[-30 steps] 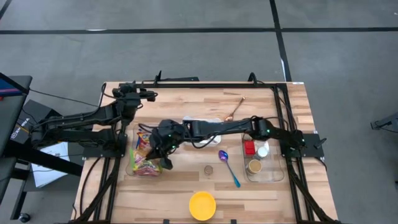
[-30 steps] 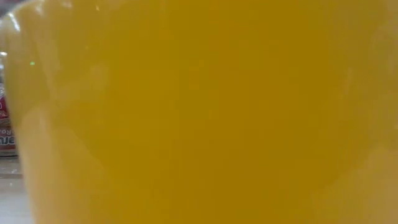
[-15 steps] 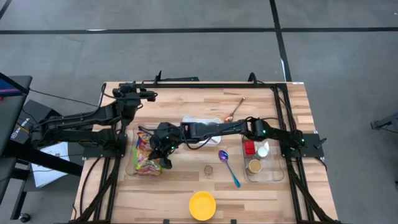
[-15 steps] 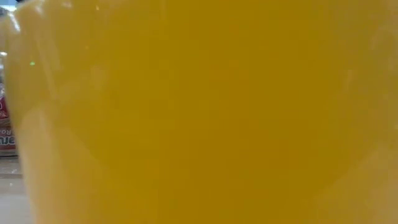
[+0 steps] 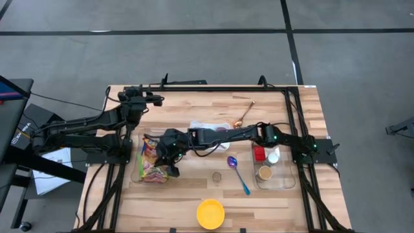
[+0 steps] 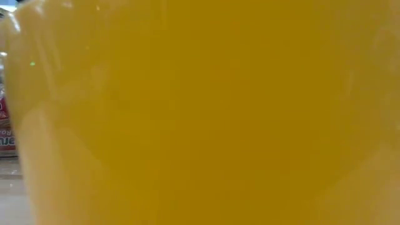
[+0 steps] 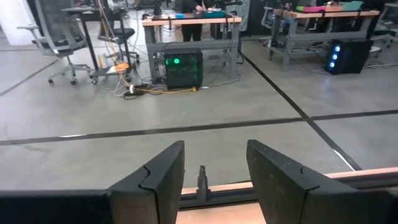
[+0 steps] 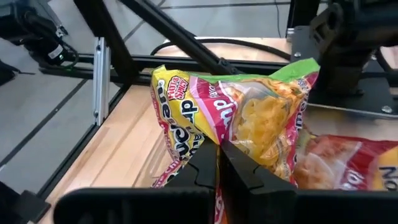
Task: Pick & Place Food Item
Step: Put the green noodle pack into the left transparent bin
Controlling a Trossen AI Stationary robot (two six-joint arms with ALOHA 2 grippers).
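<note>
A yellow, pink and green snack packet [image 8: 249, 118] is held up in my right gripper [image 8: 217, 155], which is shut on it. In the high view that gripper [image 5: 170, 162] reaches across to the table's left side, over a clear bin [image 5: 136, 176] holding colourful packets [image 5: 150, 169]; one red packet [image 8: 348, 165] lies below the held one. My left gripper [image 7: 214, 180] waits open at the far left of the table [image 5: 152, 99], pointing out at the room with nothing between its fingers. My right gripper pinches a crumpled fold of the snack packet [image 8: 219, 138] between its two fingers, at the packet's edge nearest the gripper. The fingers slant down from the table's right side. The packet stands up beyond the fingertips; whether its lower part rests in the bin is hidden.
A yellow bowl [image 5: 210, 213] at the near edge fills the low view [image 6: 200, 112]. On the table also lie a purple-and-blue spoon [image 5: 237, 173], a copper spoon [image 5: 244, 113], a white tray [image 5: 210, 126] and a clear tray [image 5: 284, 182] with jars at the right.
My right gripper has sunk a little toward the clear bin, carrying the snack packet with it and staying shut on it.
</note>
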